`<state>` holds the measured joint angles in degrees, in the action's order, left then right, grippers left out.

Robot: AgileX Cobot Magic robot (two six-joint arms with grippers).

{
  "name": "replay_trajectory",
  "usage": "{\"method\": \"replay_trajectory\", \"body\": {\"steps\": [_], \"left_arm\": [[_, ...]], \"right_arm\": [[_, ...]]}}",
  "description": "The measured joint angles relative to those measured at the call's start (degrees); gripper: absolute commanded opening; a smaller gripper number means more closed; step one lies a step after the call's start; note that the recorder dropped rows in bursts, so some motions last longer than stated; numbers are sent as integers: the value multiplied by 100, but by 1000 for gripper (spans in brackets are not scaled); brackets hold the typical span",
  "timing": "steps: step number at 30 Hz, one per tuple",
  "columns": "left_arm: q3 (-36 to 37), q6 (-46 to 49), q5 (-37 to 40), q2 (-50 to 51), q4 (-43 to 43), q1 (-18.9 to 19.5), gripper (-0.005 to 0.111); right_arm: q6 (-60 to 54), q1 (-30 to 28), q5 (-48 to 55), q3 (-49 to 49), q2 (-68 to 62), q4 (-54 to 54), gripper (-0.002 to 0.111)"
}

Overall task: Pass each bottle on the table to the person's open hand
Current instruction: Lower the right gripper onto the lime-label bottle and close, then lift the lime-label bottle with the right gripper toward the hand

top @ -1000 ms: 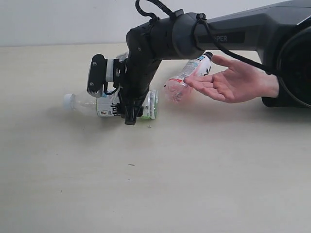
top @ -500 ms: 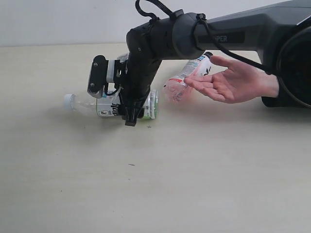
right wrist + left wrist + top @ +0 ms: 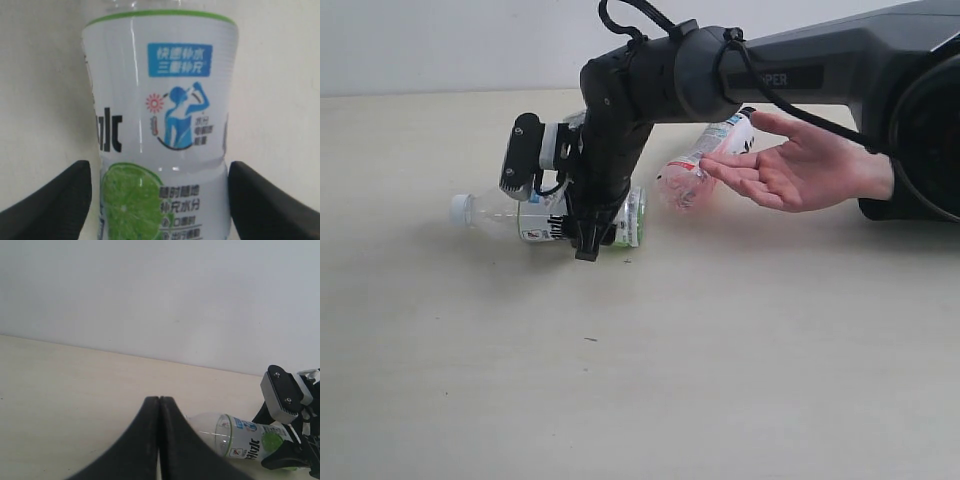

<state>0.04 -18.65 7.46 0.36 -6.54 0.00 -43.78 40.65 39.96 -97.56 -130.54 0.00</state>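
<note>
bottle w/ the white cap (image 3: 535, 222) lies on its side on the worktop (image 3: 720, 380), left of centre in the exterior view. its cap (image 3: 461, 208) points left and the green end of its label points right. my right arm (image 3: 770, 70) reaches across from the right side, and my right tool (image 3: 159, 172) sits over the bottle's labelled middle. in the right wrist view the two black fingers (image 3: 55, 200) stand one on each side of the label, close to it, but the tool is still part open and doesn't grip the bottle yet. the bottle looks to rest on the worktop, tho my arm hides part of that line.

person's open hand (image 3: 790, 175) is to the right of that bottle, near it but apart. it's palm up, fingers spread and pointing left, w/ a black sleeve (image 3: 910, 208) at the wrist. just behind its fingertips lies a 2nd bottle (image 3: 705, 150) w/ a pink and white label, tilted, black cap (image 3: 748, 113) toward the back. can't tell if the fingers touch it.

my left tool (image 3: 159, 401) is pinched tight, fingers pressed together w/ nothing between them, above the worktop. the left wrist cam sees the bottle w/ the white cap ahead, my right tool round it.
</note>
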Motion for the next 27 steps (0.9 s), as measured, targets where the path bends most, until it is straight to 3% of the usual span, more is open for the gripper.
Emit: {"method": "replay_trajectory", "body": {"steps": [4, 13, 27], "left_arm": [[0, 0, 0, 0, 0, 0, 0], [0, 0, 0, 0, 0, 0, 0], [0, 0, 0, 0, 0, 0, 0]], "right_arm": [[8, 0, 0, 0, 0, 0, 63], [8, 0, 133, -13, 0, 0, 2], [1104, 0, 647, -23, 977, 0, 0]]}}
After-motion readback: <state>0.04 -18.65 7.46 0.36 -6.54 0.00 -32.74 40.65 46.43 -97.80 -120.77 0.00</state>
